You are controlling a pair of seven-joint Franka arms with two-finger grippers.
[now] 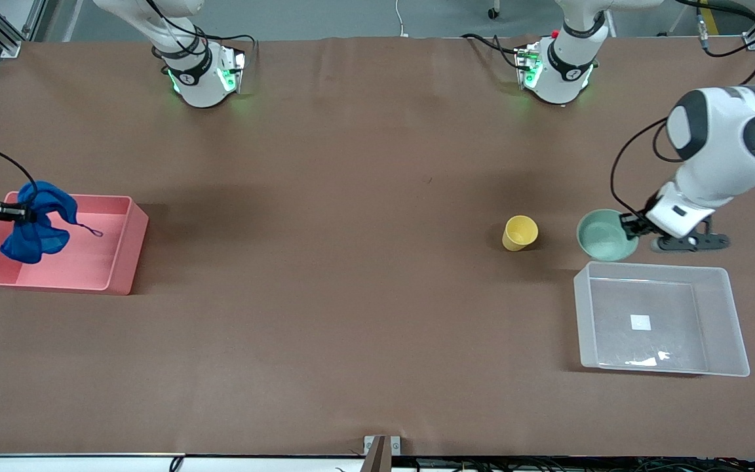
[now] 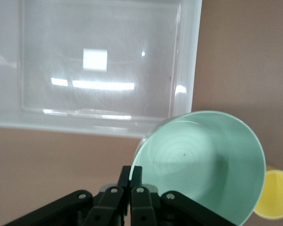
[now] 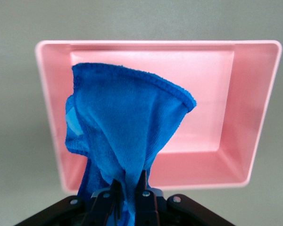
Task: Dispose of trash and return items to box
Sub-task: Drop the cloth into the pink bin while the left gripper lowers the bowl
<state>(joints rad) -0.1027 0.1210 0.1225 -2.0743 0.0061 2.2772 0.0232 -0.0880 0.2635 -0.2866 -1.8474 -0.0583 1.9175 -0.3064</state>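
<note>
My right gripper [image 1: 23,211] is shut on the royal-blue rag [image 1: 38,224] and holds it over the pink bin [image 1: 122,262]; the rag hangs into the bin, its thin string trailing over the floor. In the right wrist view the rag [image 3: 127,127] drapes from the gripper [image 3: 130,181]. My left gripper [image 1: 628,225] is shut on the rim of the mint-green bowl [image 1: 603,235], tilted, beside the clear box [image 1: 725,314]. The left wrist view shows the gripper [image 2: 133,173] pinching the bowl [image 2: 207,160]. The yellow cup [image 1: 520,233] stands beside the bowl.
The clear box [image 2: 186,61] has a white square label [image 1: 640,322] on its floor and holds nothing else. The pink bin [image 3: 254,117] sits at the right arm's end of the table. The yellow cup [image 2: 276,195] shows at the edge of the left wrist view.
</note>
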